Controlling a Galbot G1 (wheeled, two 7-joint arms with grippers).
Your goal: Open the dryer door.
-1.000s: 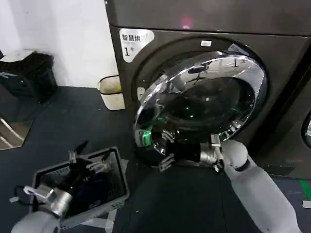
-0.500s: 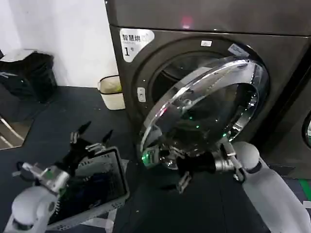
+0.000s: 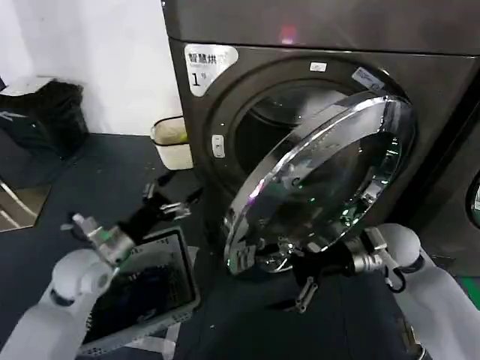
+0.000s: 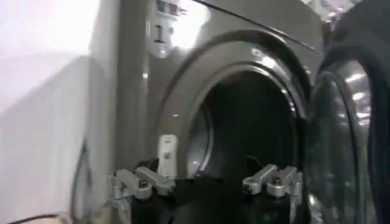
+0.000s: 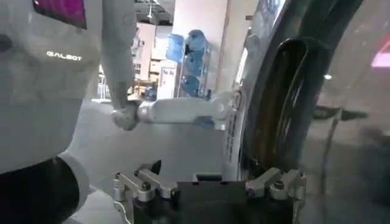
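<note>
The dryer door (image 3: 330, 172) stands swung partly out from the dark grey dryer, its chrome rim tilted and the drum opening (image 3: 262, 131) showing behind it. My right gripper (image 3: 295, 271) is open just under the door's lower rim, with one finger (image 3: 304, 292) hanging below it. In the right wrist view the door's edge (image 5: 286, 103) rises right beside the open right gripper (image 5: 210, 182). My left gripper (image 3: 171, 206) is open, raised left of the drum opening. The left wrist view faces the opening (image 4: 244, 128), with the door (image 4: 344, 140) to one side and the left gripper (image 4: 210, 182) holding nothing.
A grey laundry basket (image 3: 176, 244) with dark clothes sits on the floor under my left arm. A cream waste bin (image 3: 171, 142) and a black bag (image 3: 41, 112) stand by the white wall. A neighbouring machine (image 3: 472, 199) is at the right edge.
The door has swung farther out from the dryer. My right gripper moved down and right beneath its rim. My left arm rose from the basket toward the dryer front.
</note>
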